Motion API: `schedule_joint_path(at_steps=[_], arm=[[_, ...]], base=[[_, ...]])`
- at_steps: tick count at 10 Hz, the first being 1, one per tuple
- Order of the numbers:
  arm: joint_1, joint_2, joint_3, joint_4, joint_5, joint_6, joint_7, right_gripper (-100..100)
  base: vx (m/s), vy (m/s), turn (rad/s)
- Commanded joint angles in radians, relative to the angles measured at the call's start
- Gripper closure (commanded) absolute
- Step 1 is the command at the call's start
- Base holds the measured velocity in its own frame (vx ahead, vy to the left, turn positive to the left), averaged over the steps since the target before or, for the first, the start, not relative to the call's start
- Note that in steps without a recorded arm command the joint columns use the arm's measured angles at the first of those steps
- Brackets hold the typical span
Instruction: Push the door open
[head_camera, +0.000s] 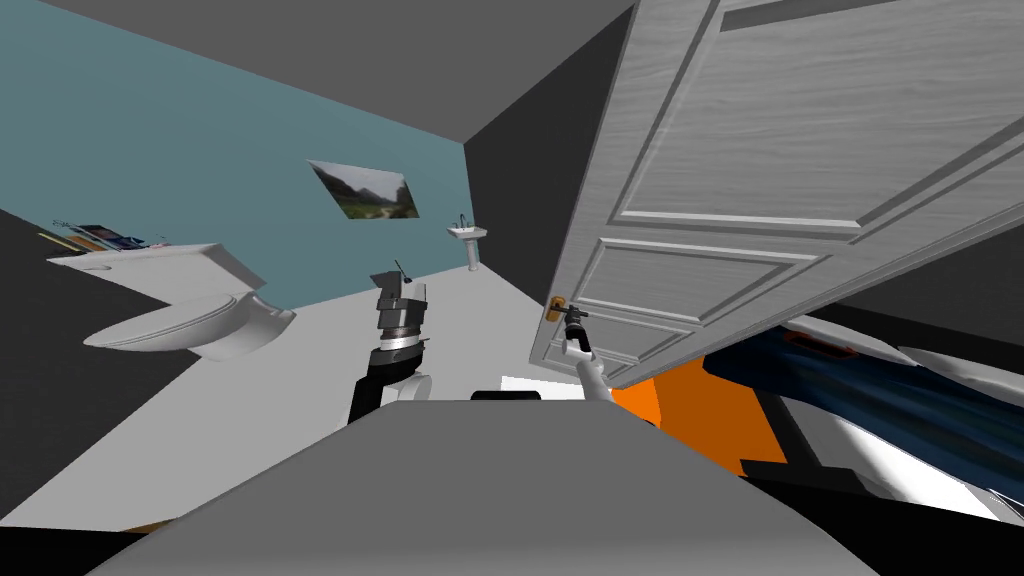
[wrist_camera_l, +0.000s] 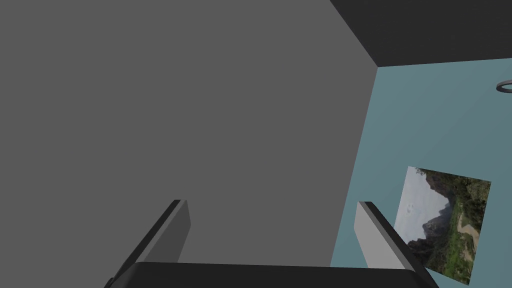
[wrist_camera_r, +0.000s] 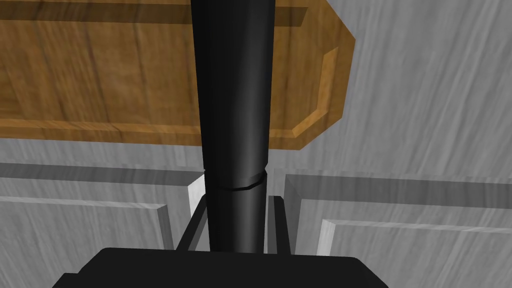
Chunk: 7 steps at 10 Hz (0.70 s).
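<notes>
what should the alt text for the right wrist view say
The right gripper has its jaws shut on the sides of a black door handle, which runs away from it across a brown wooden plate. Behind both is the pale grey panelled door.

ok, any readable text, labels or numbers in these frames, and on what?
No readable text anywhere.
The door: plain grey panels, no lettering.
The wooden plate behind the black handle: bare grain, no marking.
The wall picture: a landscape, no caption.
The flat items on the toilet cistern: coloured, too small to tell whether they carry print.
</notes>
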Motion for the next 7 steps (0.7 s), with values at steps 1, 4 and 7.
schedule_joint_path(at_steps=[1, 4, 7], arm=[[-0.008, -0.003, -0.019, 0.003, -0.003, -0.006, 0.006, 100], [-0.008, 0.001, -0.042, 0.005, -0.007, -0.006, 0.011, 100], [0.0, -0.009, -0.069, 0.002, -0.012, -0.003, 0.016, 100]], base=[[0.163, 0.072, -0.054], [0.172, 0.084, -0.061], [0.138, 0.034, -0.053]])
